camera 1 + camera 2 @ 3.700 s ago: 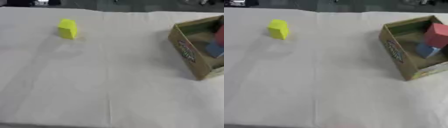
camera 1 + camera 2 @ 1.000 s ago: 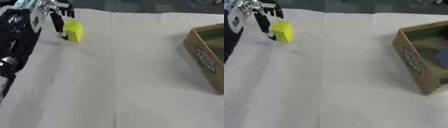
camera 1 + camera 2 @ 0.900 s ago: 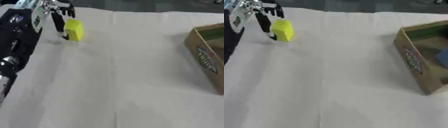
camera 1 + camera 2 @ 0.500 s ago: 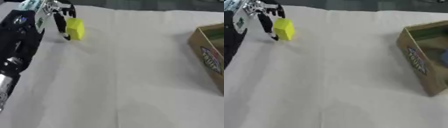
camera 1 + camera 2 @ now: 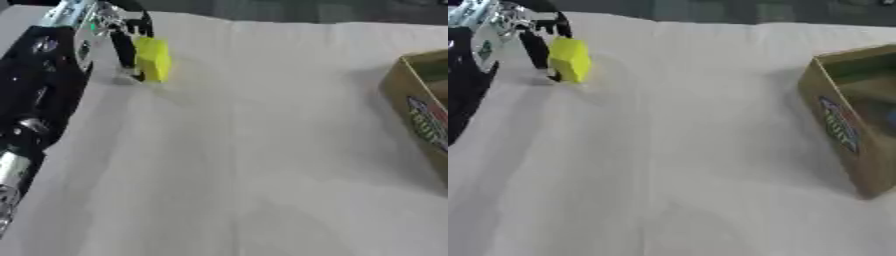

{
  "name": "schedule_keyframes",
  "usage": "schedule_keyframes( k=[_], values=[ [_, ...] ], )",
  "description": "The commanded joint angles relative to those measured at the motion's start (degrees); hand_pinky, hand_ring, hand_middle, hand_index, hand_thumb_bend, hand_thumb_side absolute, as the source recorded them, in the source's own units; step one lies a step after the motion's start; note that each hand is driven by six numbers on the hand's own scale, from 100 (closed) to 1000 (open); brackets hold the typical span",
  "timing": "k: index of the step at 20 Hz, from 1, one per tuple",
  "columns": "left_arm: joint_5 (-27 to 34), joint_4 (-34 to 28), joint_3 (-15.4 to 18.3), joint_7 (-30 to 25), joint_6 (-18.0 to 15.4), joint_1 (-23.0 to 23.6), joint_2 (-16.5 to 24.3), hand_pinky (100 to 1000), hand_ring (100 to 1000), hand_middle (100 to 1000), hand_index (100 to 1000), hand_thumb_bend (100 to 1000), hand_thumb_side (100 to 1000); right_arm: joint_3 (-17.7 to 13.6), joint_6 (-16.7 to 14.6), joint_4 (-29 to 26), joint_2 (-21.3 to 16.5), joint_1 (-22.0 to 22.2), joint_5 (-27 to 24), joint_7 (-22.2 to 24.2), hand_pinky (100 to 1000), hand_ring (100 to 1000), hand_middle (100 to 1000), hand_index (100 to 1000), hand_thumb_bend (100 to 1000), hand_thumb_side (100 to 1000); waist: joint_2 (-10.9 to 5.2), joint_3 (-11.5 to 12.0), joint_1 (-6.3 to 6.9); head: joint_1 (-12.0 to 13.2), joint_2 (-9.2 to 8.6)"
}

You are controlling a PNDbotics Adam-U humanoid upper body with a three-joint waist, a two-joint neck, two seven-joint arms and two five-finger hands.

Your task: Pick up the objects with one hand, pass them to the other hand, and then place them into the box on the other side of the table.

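My left hand (image 5: 92,27) at far left; fingers (image 5: 125,50) open beside yellow block (image 5: 152,59); seat grip squarely before lifting off worktop (image 5: 262,150).

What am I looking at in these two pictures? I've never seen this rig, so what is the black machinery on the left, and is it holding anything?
Both pictures come from one stereo camera in a humanoid robot's head, looking down at a table covered by a white cloth; they show the same moment from its left and right eye. The black and silver machinery is the robot's left arm, ending in its left hand. Its dark fingers reach down beside a small yellow block but have not closed on it, and it still sits on the table. At the right edge stands an open cardboard box. The right hand is out of view.
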Motion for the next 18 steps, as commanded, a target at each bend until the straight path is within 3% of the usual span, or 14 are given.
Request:
schedule_keyframes(
  k=[1,7,18],
  values=[
    [-0.3,-0.5,0.5,0.4,0.1,-1.7,0.5,818,797,716,789,602,100,-0.6,0.0,-0.7,-1.2,-0.2,0.5,0.1,1000,847,861,904,100,501,-0.2,-0.2,-0.96,0.1,-0.82],
    [-1.2,-0.2,0.4,1.4,0.2,-1.6,0.3,775,725,634,722,549,100,-0.7,-0.3,-0.4,-1.2,-0.1,0.4,0.4,1000,847,861,904,100,505,-0.23,-0.5,-0.87,0.1,-1.02],
    [-1.8,0.3,0.4,5.2,-0.3,-1.1,0.1,722,660,567,654,436,100,-1.0,-0.5,-0.2,-1.1,0.2,0.1,0.7,1000,848,862,905,100,508,-0.36,-0.9,-0.64,0.0,-1.01]
  ],
)
